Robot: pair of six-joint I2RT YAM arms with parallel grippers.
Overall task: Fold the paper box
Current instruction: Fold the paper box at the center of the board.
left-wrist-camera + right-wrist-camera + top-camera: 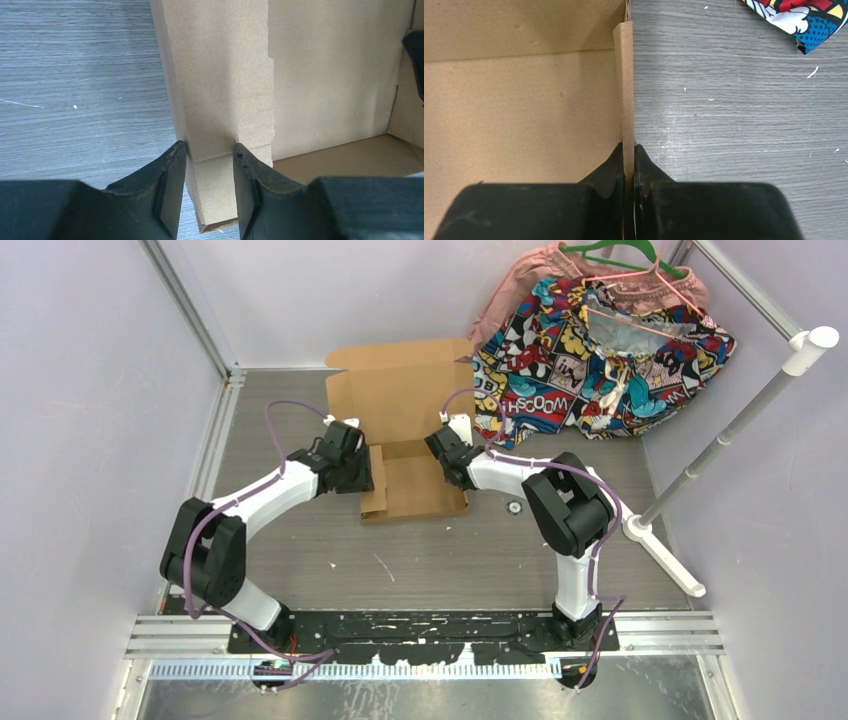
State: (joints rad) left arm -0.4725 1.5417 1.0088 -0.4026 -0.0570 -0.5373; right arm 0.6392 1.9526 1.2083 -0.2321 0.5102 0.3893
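The paper box [415,485] of plain brown cardboard lies mid-table, its base flat and its lid panel [400,390] standing up at the back. My left gripper [368,470] is at the box's left side. In the left wrist view its jaws [210,150] are part open over the doubled left wall flap [225,90]. My right gripper [455,472] is at the right side. In the right wrist view it [628,147] is shut on the thin upright right wall [626,75], with the box floor [524,110] to its left.
A comic-print cloth [600,350] and a pink garment on a green hanger [620,255] lie at the back right; the cloth's corner [804,20] shows near the right wrist. A white pole stand [740,420] leans at the right. A small round part [514,507] lies beside the box.
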